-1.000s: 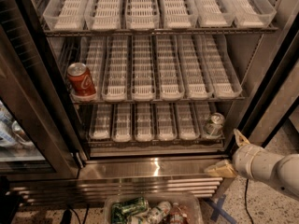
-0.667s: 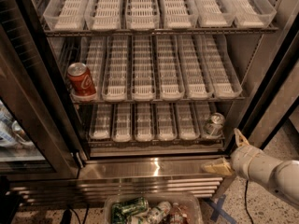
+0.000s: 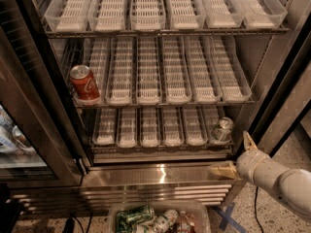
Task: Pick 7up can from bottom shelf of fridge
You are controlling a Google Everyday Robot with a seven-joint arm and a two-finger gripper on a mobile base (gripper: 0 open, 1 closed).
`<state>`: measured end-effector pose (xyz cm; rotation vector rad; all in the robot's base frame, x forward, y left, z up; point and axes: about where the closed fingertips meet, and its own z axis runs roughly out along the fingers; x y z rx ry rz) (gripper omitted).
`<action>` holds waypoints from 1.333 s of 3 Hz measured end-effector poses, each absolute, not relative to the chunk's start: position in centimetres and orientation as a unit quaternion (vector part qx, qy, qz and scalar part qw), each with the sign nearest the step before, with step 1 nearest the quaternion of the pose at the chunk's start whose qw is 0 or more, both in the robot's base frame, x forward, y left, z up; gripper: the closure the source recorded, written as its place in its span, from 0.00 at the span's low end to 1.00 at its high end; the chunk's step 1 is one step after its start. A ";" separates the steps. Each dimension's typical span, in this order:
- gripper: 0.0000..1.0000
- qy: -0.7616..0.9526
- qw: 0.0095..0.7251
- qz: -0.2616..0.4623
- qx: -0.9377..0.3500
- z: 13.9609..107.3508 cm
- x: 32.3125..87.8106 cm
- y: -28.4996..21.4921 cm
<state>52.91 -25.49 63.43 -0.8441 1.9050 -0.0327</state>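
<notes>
Now, can: small silvery-grey aluminium 7up can (image 3: 222, 129), front of dark wire bottom shelf (image 3: 160, 148), just above fingers (image 3: 250, 142) – easy reach.
Gripper: pale two-finger gripper (image 3: 228, 152) outside steel fridge (image 3: 146, 194), fingers apart, rdy for can.

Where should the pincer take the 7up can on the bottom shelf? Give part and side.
Grip the 7up can around its round side, coming from the open front. It stands upright at the front of the bottom shelf's rightmost lane, with the shelf above over its top. The pincer, open, sits just outside, below and right of it.
</notes>
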 end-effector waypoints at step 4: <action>0.04 0.787 0.537 -0.064 -0.299 62.3 56.1 -27.2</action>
